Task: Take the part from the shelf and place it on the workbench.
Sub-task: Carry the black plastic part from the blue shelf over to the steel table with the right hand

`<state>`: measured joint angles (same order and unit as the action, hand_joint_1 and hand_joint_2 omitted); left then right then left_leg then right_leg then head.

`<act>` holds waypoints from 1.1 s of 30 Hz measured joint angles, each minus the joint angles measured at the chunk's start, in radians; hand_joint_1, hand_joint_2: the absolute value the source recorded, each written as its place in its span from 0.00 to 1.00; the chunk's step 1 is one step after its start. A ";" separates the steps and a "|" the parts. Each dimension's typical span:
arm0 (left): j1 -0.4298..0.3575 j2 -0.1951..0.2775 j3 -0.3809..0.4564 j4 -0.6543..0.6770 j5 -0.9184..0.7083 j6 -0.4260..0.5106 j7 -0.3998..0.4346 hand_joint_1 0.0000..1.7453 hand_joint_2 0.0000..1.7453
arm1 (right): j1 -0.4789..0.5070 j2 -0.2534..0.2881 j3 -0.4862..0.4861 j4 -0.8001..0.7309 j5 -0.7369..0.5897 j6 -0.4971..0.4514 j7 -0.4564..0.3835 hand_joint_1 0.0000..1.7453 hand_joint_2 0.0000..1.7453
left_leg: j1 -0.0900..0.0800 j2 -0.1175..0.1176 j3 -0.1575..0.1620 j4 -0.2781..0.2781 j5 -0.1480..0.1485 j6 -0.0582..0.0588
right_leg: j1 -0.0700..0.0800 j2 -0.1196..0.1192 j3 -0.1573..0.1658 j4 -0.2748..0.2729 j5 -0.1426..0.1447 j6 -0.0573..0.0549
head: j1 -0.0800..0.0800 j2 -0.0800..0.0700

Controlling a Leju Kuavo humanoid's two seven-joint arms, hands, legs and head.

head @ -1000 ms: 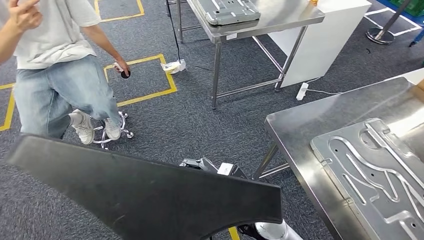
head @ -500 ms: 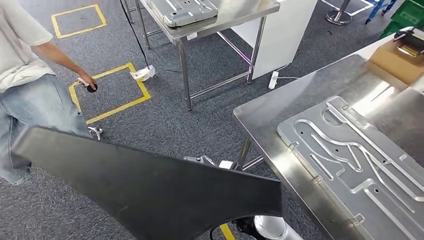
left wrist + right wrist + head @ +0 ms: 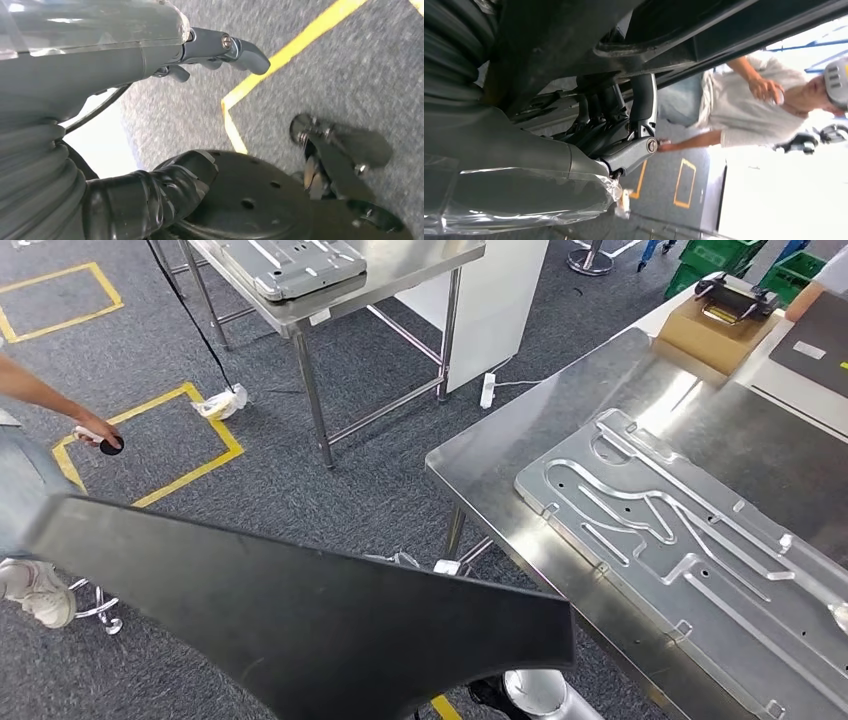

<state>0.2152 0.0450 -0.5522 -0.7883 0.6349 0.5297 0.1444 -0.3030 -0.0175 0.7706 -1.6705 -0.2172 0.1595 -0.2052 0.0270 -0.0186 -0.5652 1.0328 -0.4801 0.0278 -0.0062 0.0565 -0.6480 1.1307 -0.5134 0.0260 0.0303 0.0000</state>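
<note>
So the panel (image 3: 300,620) is this big flat black sheet held low in front of the robot, over the carpet and just short of the steel counter (image 3: 560,430) on its right. My guess is it's stiff but light for its size, a bit floppy at the far tip, and smooth enough to slide — so holding it from underneath near the thick edge looks like the sane spot.

The right wrist view shows what the head view can't: the right hand (image 3: 619,135) sits under the panel with its fingers (image 3: 644,100) hooked up around the edge, so it's grasping it. The left wrist view shows the left hand (image 3: 165,120) near a dark round piece over the floor, fingers apart — I can't tell if it's holding anything.

Head view gives the landing spot: the counter already carries a grey metal plate (image 3: 690,550).
</note>
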 joint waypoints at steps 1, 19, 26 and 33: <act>0.000 0.000 0.000 0.002 0.000 0.000 0.000 0.00 1.00 | -0.001 0.000 0.000 0.001 -0.001 0.000 0.000 0.92 1.00 | -0.002 0.013 0.000 -0.001 0.000 0.004 | 0.001 -0.028 -0.032 0.063 -0.031 0.003 | 0.001 0.000; -0.013 -0.006 0.001 0.018 0.003 0.000 -0.002 0.00 1.00 | -0.005 0.005 0.000 0.013 -0.003 0.000 -0.001 0.92 1.00 | -0.009 0.026 -0.106 0.265 -0.142 -0.037 | 0.009 -0.024 0.060 -0.120 0.069 -0.055 | -0.001 0.000; -0.033 -0.009 0.001 0.067 0.015 -0.043 -0.020 0.00 1.00 | -0.007 0.006 0.000 0.016 -0.007 0.000 -0.001 0.92 1.00 | -0.005 -0.043 -0.011 0.017 -0.007 -0.027 | 0.003 0.060 0.040 -0.083 0.056 -0.024 | 0.000 0.000; -0.098 -0.010 0.003 0.238 0.032 -0.164 -0.081 0.00 1.00 | -0.016 0.010 0.001 0.024 -0.016 -0.002 -0.001 0.92 1.00 | -0.005 0.037 -0.003 0.000 0.003 0.006 | 0.000 -0.047 -0.080 0.147 -0.051 0.008 | 0.007 0.000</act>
<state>0.1172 0.0355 -0.5491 -0.5503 0.6672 0.3654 0.0635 -0.3194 -0.0080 0.7717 -1.6464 -0.2330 0.1578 -0.2064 0.0222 0.0188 -0.5680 1.0325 -0.4773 0.0340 -0.0064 0.0095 -0.7280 1.2776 -0.5641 0.0338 0.0371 0.0000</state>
